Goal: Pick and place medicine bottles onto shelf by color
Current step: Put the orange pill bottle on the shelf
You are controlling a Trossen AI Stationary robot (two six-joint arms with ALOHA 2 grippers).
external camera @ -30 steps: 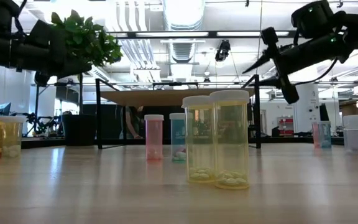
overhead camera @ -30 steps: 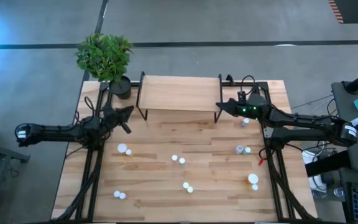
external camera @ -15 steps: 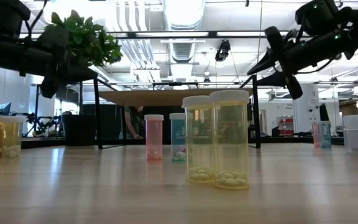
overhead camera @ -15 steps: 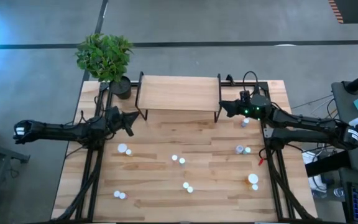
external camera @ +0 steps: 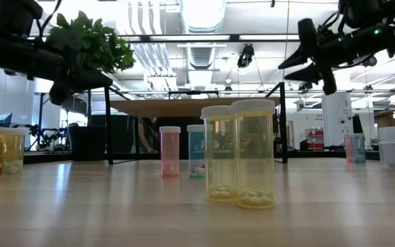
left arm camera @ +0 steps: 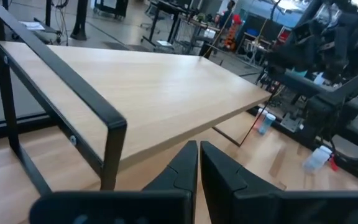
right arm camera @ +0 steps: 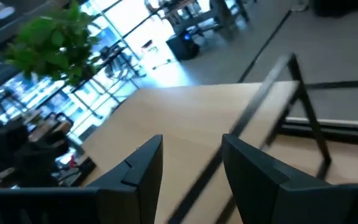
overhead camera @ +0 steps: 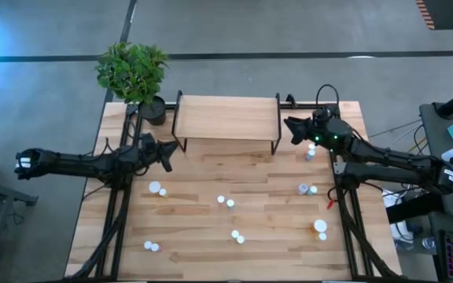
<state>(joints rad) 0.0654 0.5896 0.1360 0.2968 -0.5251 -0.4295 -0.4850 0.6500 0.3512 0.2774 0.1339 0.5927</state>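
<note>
Light-wood shelf bare | left gripper pinched together, empty | right gripper spread, empty | you're between picks; the right gripper is rising.

The butcher-block tabletop carries the shelf at its far edge, a potted plant at the far-left corner, and white-capped medicine bottles scattered across its near half.

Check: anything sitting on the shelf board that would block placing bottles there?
Nothing visible. The shelf board is bare in the high and left wrist views. All medicine bottles stand on the table. Right gripper is open and empty; left gripper shut.
</note>
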